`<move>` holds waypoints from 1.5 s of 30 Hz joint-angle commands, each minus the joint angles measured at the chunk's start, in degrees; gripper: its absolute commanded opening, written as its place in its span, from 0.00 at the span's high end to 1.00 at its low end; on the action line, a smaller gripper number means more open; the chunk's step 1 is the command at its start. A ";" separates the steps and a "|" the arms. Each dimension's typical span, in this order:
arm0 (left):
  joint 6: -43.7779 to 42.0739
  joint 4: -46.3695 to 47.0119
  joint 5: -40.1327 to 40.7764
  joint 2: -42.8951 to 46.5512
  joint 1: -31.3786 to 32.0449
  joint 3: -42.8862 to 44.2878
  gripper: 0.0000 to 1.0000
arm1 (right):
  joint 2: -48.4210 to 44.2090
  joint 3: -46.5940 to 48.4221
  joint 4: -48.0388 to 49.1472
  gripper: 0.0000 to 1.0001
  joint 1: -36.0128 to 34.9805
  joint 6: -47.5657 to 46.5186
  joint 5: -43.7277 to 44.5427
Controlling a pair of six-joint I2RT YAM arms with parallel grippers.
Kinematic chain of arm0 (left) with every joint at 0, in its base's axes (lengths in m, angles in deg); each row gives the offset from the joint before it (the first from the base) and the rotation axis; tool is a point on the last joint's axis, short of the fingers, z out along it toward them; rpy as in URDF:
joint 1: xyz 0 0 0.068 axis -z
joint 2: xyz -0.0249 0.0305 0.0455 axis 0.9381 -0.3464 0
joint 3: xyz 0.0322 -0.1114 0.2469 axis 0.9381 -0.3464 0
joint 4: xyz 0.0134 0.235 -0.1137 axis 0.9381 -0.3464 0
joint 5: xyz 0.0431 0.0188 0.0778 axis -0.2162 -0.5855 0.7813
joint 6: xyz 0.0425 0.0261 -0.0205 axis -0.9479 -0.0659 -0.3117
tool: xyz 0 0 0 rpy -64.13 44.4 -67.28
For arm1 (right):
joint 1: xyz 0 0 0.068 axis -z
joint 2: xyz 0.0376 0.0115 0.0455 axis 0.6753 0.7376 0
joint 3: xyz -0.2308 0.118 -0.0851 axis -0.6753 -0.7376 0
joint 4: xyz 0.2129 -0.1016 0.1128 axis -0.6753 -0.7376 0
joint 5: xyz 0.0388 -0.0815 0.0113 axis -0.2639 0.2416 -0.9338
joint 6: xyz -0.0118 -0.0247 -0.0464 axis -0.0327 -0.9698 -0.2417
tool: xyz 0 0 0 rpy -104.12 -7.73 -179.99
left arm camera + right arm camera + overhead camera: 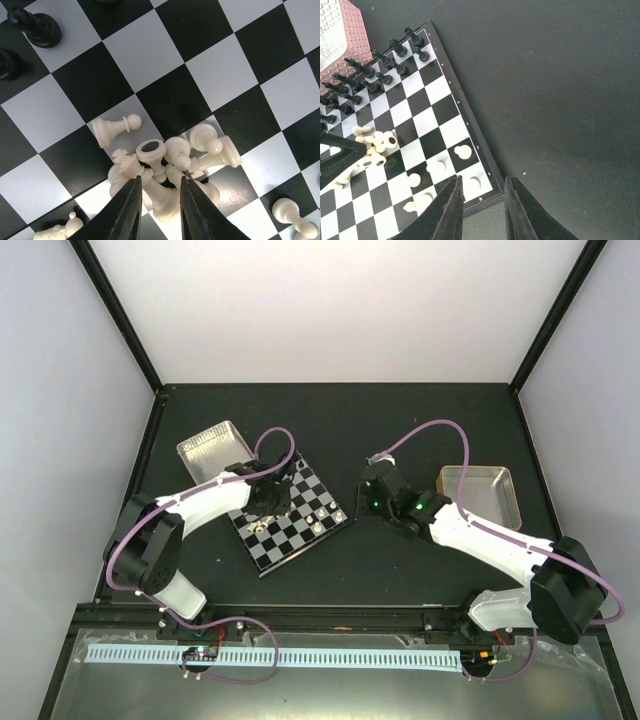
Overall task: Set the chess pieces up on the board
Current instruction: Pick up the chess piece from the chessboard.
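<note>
White men mostly unplaced as the left gripper [160,180] hangs over the heap

The chess pieces [165,160] lie tumbled together near the middle of the board [280,545], most on their sides, with one pawn [112,129] toppled just beside the pile. The left gripper's jaws stand narrowly apart straight over the heap. A cream figure shows in the gap, but whether it is pinched cannot be told. The right gripper [483,181] hovers at the board's near corner, its jaws parted and empty. The black pieces [370,72] stand ranked along the far side. Only a few white figures near that corner appear upright, so most of the white setup looks left to do.
</note>
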 commanded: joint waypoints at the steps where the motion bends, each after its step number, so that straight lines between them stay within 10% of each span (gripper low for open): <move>1: 0.66 1.20 -0.31 -1.46 -0.38 -0.65 0.77 | 0.61 -0.08 1.49 0.74 0.25 -0.19 0.03; 28: 0.58 1.93 -2.25 -2.01 -0.33 -2.61 0.91 | 0.36 -0.25 1.97 0.75 0.25 -0.29 -0.22; 45: -10.75 0.56 -8.51 12.86 -0.38 -2.40 0.93 | -3.47 -0.35 8.01 0.73 0.98 -1.32 -11.32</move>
